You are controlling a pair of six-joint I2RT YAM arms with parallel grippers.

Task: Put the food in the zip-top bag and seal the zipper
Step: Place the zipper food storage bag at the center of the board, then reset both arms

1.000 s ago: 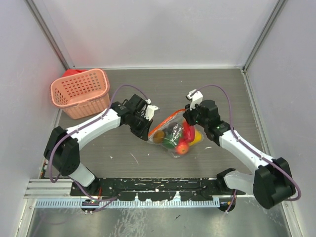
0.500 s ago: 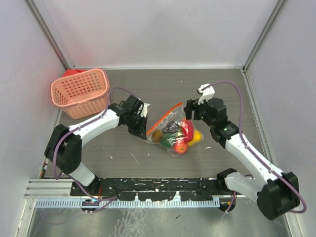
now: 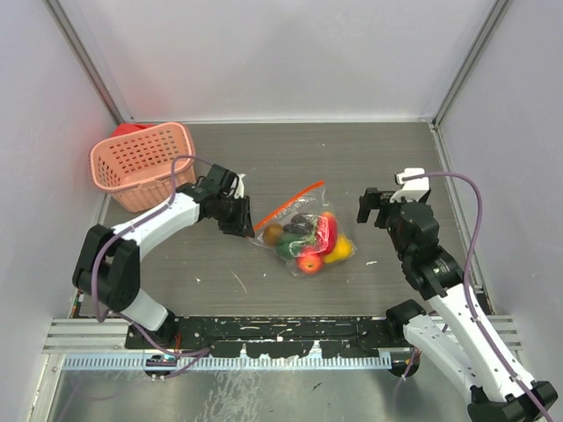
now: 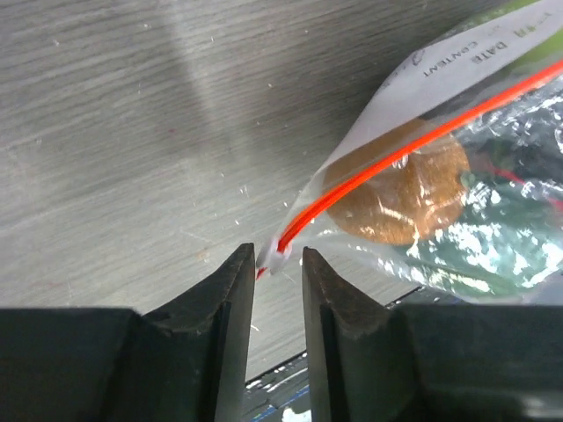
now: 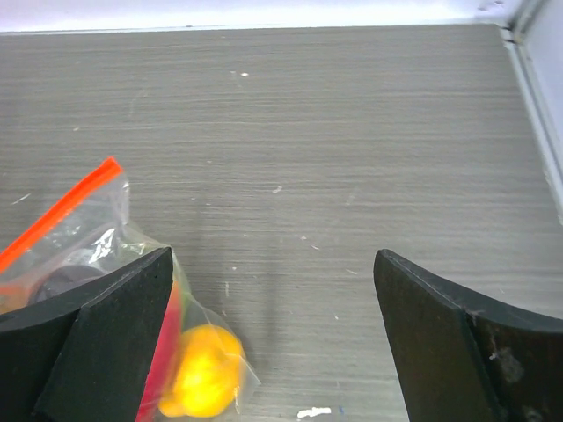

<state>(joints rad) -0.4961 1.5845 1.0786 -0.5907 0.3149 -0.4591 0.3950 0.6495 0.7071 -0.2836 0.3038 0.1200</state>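
Note:
The zip-top bag [image 3: 297,214] lies in the middle of the table with the food [image 3: 308,242] inside: red, yellow, green, orange-brown and dark pieces. Its zipper [image 3: 292,204] runs as a straight red-orange strip along the upper left edge. My left gripper [image 3: 241,220] is at the strip's near-left end. In the left wrist view its jaws stand a narrow gap apart, and the whitish zipper tip [image 4: 273,258] sits loose at their mouth, not squeezed. My right gripper [image 3: 385,207] hangs wide open to the right of the bag, holding nothing. Its wrist view shows a yellow piece [image 5: 204,374] just inside the left finger.
A pink lattice basket [image 3: 145,163] stands at the back left, with something red [image 3: 130,129] behind it. White walls close in the table at the back and both sides. Both arm bases sit on the rail at the near edge.
My right gripper has opened wide and drawn back to the right, off the bag. My left gripper has slid left to the zipper's end and loosened. The bag has settled flatter.

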